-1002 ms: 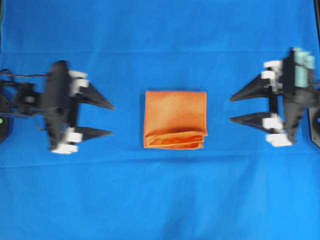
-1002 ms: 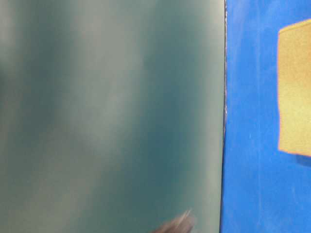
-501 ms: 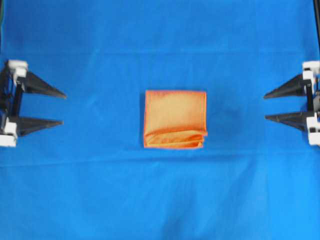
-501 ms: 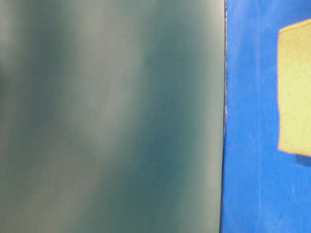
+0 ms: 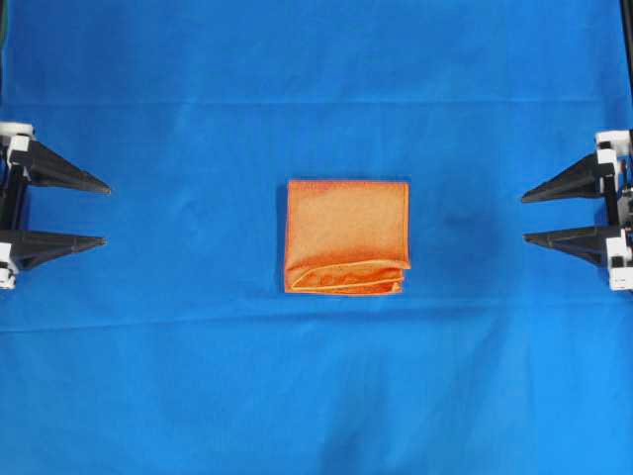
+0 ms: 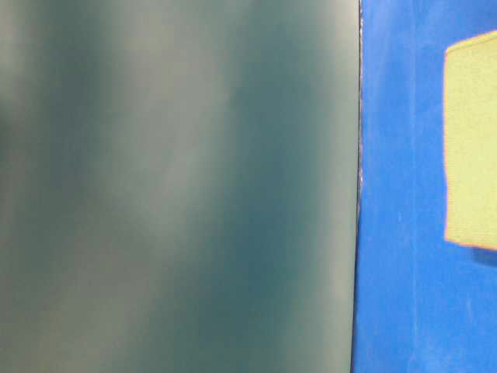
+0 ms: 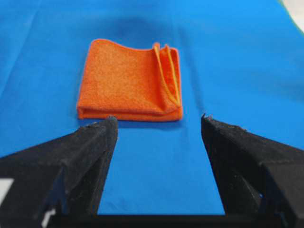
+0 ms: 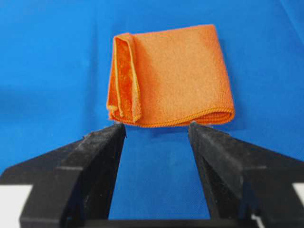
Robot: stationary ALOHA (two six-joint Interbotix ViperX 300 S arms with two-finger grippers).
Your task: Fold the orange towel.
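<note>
Orange towel lies folded between left end effector and right end effector, seemingly both spread.

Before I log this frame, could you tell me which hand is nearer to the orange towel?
Right, narrowly. The right hand sits open at the right edge, the left hand open at the left edge, both clear of the orange towel.

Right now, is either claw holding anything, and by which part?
Nothing is held. The left gripper and right gripper are open, apart from the folded orange towel.
</note>
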